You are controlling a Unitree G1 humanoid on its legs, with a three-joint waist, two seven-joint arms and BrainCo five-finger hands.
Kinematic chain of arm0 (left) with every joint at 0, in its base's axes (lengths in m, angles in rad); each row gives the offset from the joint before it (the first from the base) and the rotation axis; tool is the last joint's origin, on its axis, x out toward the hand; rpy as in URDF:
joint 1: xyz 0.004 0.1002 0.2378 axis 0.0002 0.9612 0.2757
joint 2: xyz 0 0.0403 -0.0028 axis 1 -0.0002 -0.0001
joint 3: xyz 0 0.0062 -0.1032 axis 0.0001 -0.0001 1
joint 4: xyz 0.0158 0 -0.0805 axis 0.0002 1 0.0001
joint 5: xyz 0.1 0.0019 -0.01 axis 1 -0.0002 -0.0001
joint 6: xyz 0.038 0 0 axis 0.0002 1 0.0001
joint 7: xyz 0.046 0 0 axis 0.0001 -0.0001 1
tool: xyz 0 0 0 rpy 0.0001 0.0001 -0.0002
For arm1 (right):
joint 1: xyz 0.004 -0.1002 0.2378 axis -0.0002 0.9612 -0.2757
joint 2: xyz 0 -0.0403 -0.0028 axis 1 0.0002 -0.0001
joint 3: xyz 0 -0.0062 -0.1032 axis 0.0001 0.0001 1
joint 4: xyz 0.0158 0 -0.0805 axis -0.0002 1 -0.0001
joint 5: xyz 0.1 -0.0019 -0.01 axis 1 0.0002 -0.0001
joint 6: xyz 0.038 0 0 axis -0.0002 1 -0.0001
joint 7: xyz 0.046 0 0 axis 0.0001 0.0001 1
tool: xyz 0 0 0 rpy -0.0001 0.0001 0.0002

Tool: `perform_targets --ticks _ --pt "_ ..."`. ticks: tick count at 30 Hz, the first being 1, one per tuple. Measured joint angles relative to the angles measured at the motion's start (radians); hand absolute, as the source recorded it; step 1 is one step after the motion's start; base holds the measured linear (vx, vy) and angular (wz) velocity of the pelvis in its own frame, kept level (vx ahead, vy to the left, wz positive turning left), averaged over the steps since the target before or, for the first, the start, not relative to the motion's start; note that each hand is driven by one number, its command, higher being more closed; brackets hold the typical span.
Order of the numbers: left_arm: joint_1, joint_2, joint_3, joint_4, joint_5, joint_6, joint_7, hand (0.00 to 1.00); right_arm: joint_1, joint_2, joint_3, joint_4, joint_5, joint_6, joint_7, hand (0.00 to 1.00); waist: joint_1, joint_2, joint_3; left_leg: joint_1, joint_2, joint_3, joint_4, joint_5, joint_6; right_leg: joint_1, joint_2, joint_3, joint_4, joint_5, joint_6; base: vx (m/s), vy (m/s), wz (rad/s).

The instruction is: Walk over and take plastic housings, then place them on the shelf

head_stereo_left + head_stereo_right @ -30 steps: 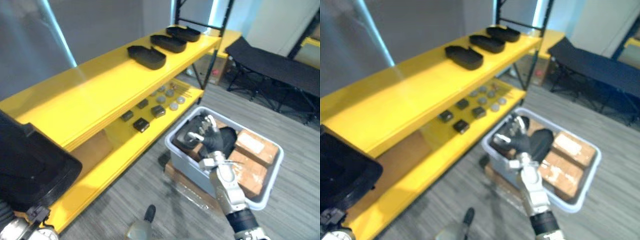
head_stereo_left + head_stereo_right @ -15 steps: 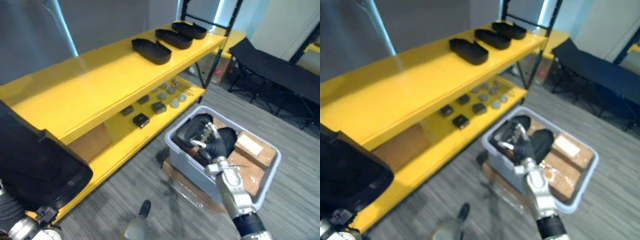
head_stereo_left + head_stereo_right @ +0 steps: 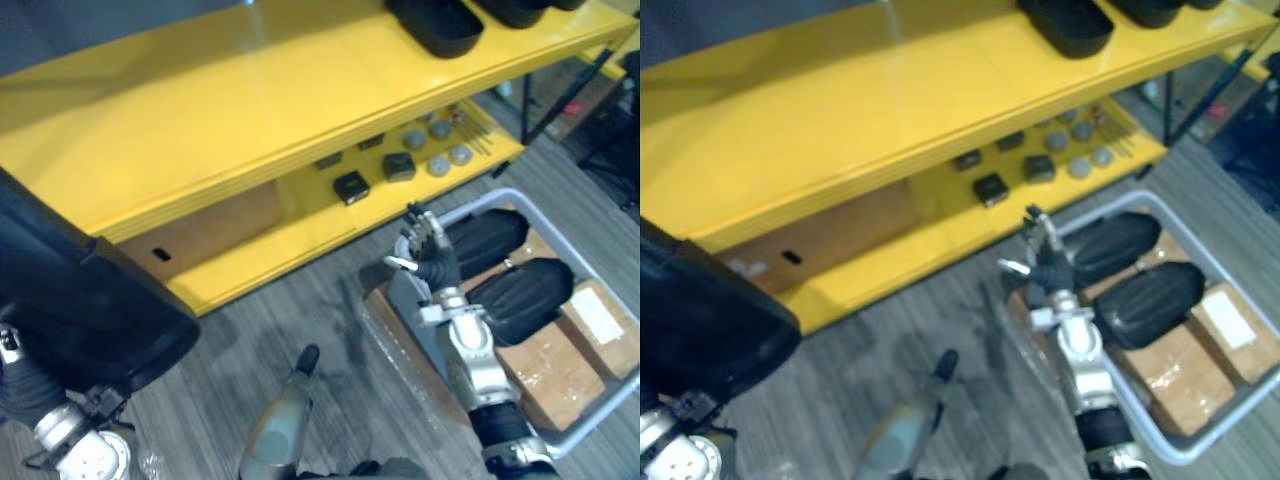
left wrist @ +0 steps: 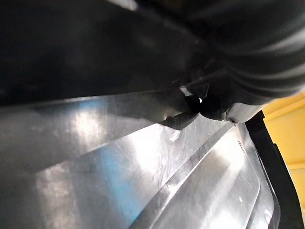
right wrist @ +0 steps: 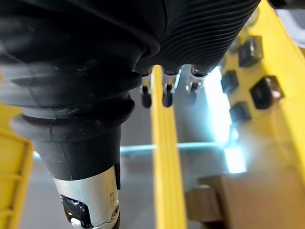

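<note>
A large black plastic housing (image 3: 85, 305) fills the lower left, carried at my left hand (image 3: 30, 395); its glossy inner face (image 4: 119, 157) shows past the ribbed cover in the left wrist view. Two more black housings (image 3: 490, 235) (image 3: 520, 295) lie in a grey bin (image 3: 470, 205) on the floor. My right hand (image 3: 430, 255) is open, fingers (image 5: 167, 93) straight, at the bin's corner nearest the shelf, touching no housing. The yellow shelf (image 3: 230, 100) stands beyond, with three black housings (image 3: 440, 22) on its top board at the far right.
The lower shelf board carries small dark blocks (image 3: 350, 185) and grey round parts (image 3: 440, 165). Cardboard boxes (image 3: 545, 370) share the bin with the housings. A brown panel (image 3: 210, 225) stands under the top board. Grey striped floor lies between me and the shelf.
The camera has swung down and closer to the shelf. My right hand, earlier over the housings in the bin, is now at the bin's shelf-side corner. The housing at my left has moved down with my left hand.
</note>
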Motion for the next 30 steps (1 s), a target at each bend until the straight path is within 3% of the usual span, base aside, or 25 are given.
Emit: perform_targets --ticks 1,2,3,6,11,18,20,22,23,25,26,28,30 --pt "-0.023 -0.001 0.006 0.003 -0.001 -0.017 0.000 1.00 -0.010 0.001 -0.019 0.001 -0.016 -0.009 -0.007 0.00 -0.008 0.011 0.024 -0.041 -0.001 0.024 0.107 -0.018 0.030 0.001 0.003 -0.024 0.004 0.002 0.008 -0.10 -0.054 0.69" --pt "-0.029 0.001 0.018 0.001 0.000 -0.035 0.003 1.00 -0.015 0.010 -0.022 0.000 -0.018 -0.013 -0.016 0.00 0.001 0.016 0.041 -0.045 0.003 0.041 0.167 -0.033 0.030 -0.002 0.006 -0.027 0.014 -0.001 0.012 -0.04 -0.017 0.39" --pt "-0.032 0.003 0.024 0.000 0.000 -0.043 0.008 1.00 -0.013 0.012 -0.022 -0.002 -0.020 -0.015 -0.018 0.00 0.002 0.009 0.046 -0.041 0.005 0.042 0.137 -0.026 0.010 -0.016 -0.001 -0.020 0.034 -0.010 0.021 0.00 -0.029 0.10" --pt "-0.055 0.010 0.020 -0.013 0.012 -0.046 0.016 1.00 -0.050 0.011 -0.030 -0.007 -0.019 -0.017 -0.019 0.00 -0.001 0.008 0.047 -0.028 0.002 0.066 0.109 0.000 0.017 -0.028 -0.013 0.005 0.037 0.009 0.051 0.02 -0.001 -0.11" --pt "-0.114 0.037 0.015 -0.068 0.082 -0.076 0.043 1.00 -0.068 0.013 -0.069 -0.022 -0.013 -0.035 -0.031 0.00 -0.032 0.008 0.047 -0.005 0.008 0.088 0.103 -0.015 0.014 -0.030 -0.019 0.043 0.052 0.007 0.048 0.00 0.000 -0.16" --pt "-0.135 0.047 0.015 -0.099 0.170 -0.086 0.051 1.00 -0.064 0.020 -0.086 -0.097 -0.023 -0.064 -0.078 0.00 -0.038 0.008 0.046 0.029 0.012 0.138 0.128 -0.051 0.018 -0.003 -0.028 0.091 0.039 0.015 0.045 0.01 0.010 -0.21" --pt "-0.136 0.063 0.013 -0.106 0.172 -0.086 0.045 1.00 -0.056 0.019 -0.104 -0.096 -0.032 -0.063 -0.090 0.00 -0.039 0.013 0.042 0.038 0.022 0.138 0.152 -0.077 0.020 -0.008 -0.018 0.124 0.081 0.053 0.019 0.06 0.044 -0.08" --pt "-0.136 0.080 0.014 -0.106 0.195 -0.083 0.045 1.00 -0.028 0.018 -0.141 -0.096 -0.032 -0.064 -0.101 0.00 -0.046 0.021 0.032 0.071 0.039 0.131 0.146 -0.095 0.024 -0.088 -0.024 0.187 0.266 0.147 -0.050 0.08 0.090 -0.03" --pt "-0.134 0.082 0.014 -0.106 0.201 -0.083 0.045 1.00 -0.017 0.018 -0.153 -0.096 -0.032 -0.064 -0.104 0.00 -0.050 0.019 0.028 0.084 0.039 0.130 0.141 -0.099 0.027 -0.112 -0.031 0.207 0.324 0.183 -0.058 0.12 0.087 0.10" --pt "-0.111 0.096 0.013 -0.105 0.204 -0.077 0.043 1.00 0.048 0.019 -0.213 -0.095 -0.032 -0.064 -0.103 0.00 -0.071 0.017 -0.009 0.149 0.031 0.100 0.078 -0.105 0.036 -0.194 -0.034 0.284 0.483 0.396 -0.087 0.18 0.053 0.25" --pt "-0.108 0.102 0.010 -0.106 0.198 -0.077 0.040 1.00 0.067 0.019 -0.231 -0.096 -0.032 -0.064 -0.102 0.00 -0.078 0.017 -0.021 0.165 0.036 0.081 0.059 -0.106 0.038 -0.213 -0.032 0.294 0.512 0.455 -0.090 0.24 -0.009 0.41" --pt "-0.114 0.113 0.006 -0.105 0.189 -0.070 0.023 1.00 0.109 0.018 -0.285 -0.099 -0.032 -0.064 -0.088 0.00 -0.099 0.023 -0.061 0.185 0.042 0.047 0.045 -0.102 0.071 -0.265 0.000 0.349 0.530 0.292 -0.068 0.23 -0.035 0.42" --pt "-0.127 0.110 -0.005 -0.103 0.185 -0.053 -0.001 1.00 0.137 0.017 -0.319 -0.131 -0.032 -0.064 -0.073 0.00 -0.117 0.027 -0.080 0.194 0.049 0.021 0.048 -0.115 0.075 -0.299 0.040 0.382 0.425 0.220 -0.058 0.17 -0.047 0.36"
